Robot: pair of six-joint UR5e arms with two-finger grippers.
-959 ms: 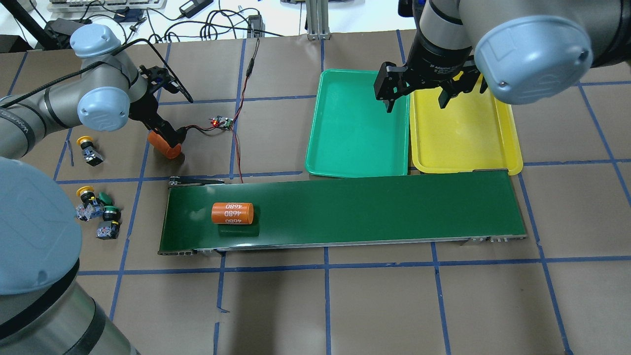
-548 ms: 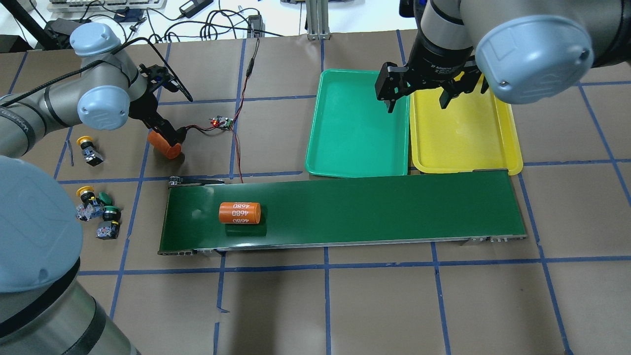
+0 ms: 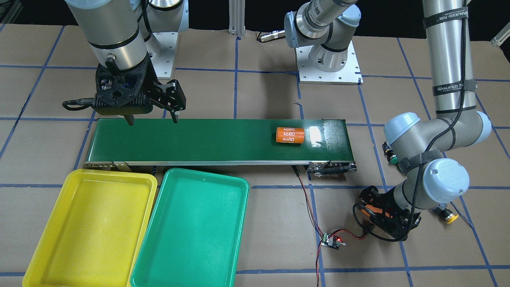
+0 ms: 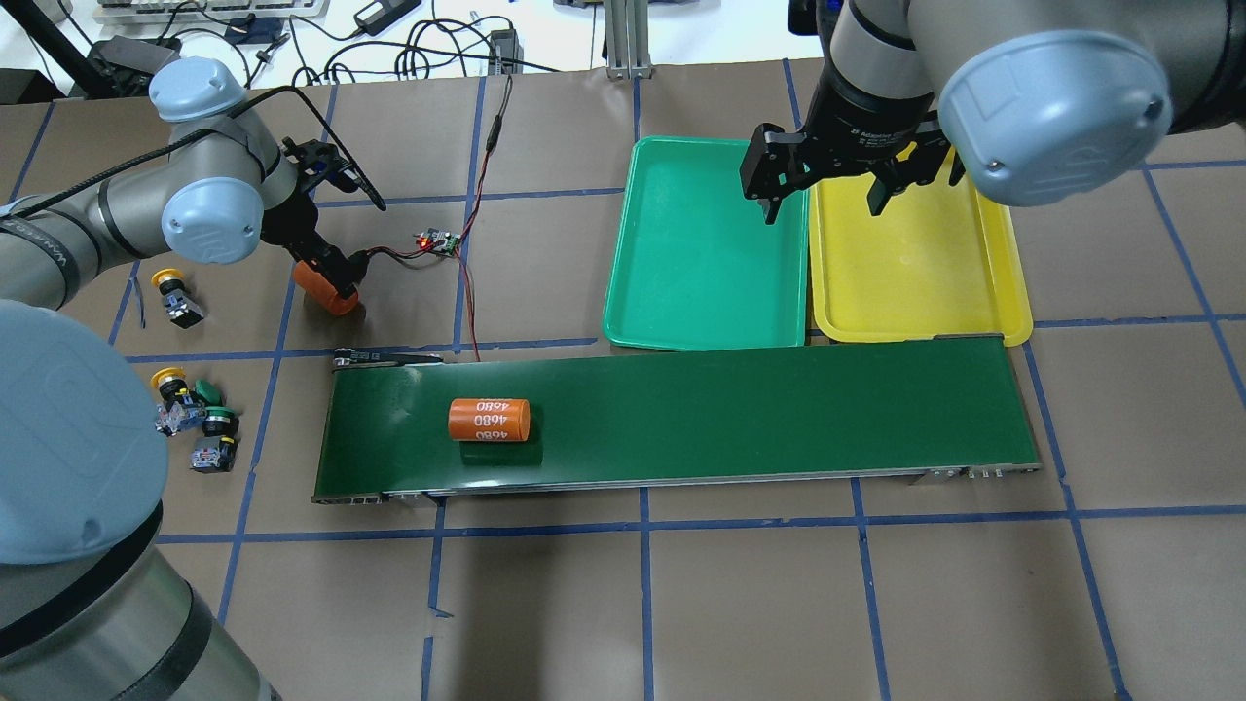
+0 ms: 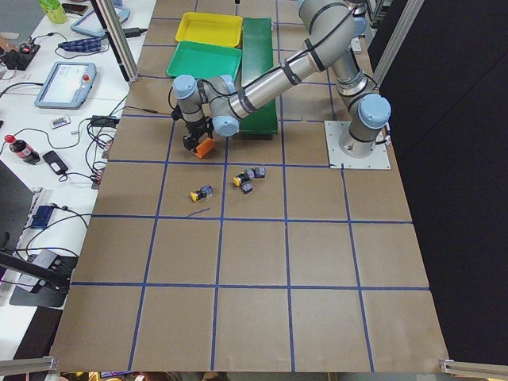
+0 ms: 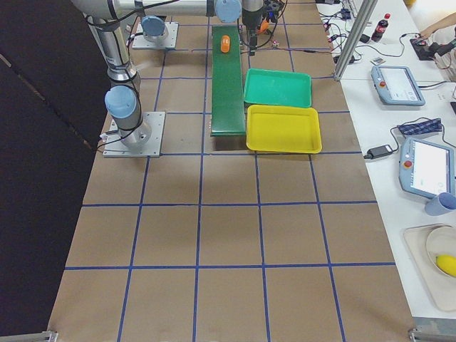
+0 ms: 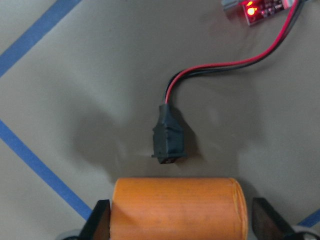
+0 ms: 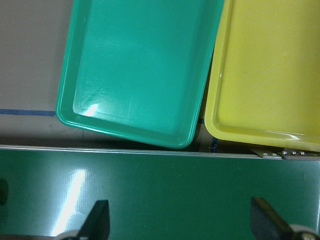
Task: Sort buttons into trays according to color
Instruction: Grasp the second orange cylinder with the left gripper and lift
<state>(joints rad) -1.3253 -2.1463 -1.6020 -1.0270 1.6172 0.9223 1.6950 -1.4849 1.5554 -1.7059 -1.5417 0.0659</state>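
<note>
1. Rightward along the long dark-green conveyor belt [image 4: 730, 428], the orange cylinder printed 4680 [image 4: 489, 420] had ridden in the overhead view.
2. The left gripper [image 7: 183, 220] was open around a plain orange cylinder [image 7: 177, 200]. The right gripper [image 8: 182, 220] hung spread and empty over the belt.
3. The lone yellow-capped push-button [image 4: 170, 290] and the clustered black-bodied push-buttons [image 4: 195, 424] lay on the table, outside the shallow green plastic tray [image 4: 701, 243] and the shallow yellow plastic tray [image 4: 915, 263].
4. Cylinders might get sorted instead, and the black wire connector [image 7: 167, 137] just beside the one between the open left fingers could snag.
5. The cluster was too tight to separate.
</note>
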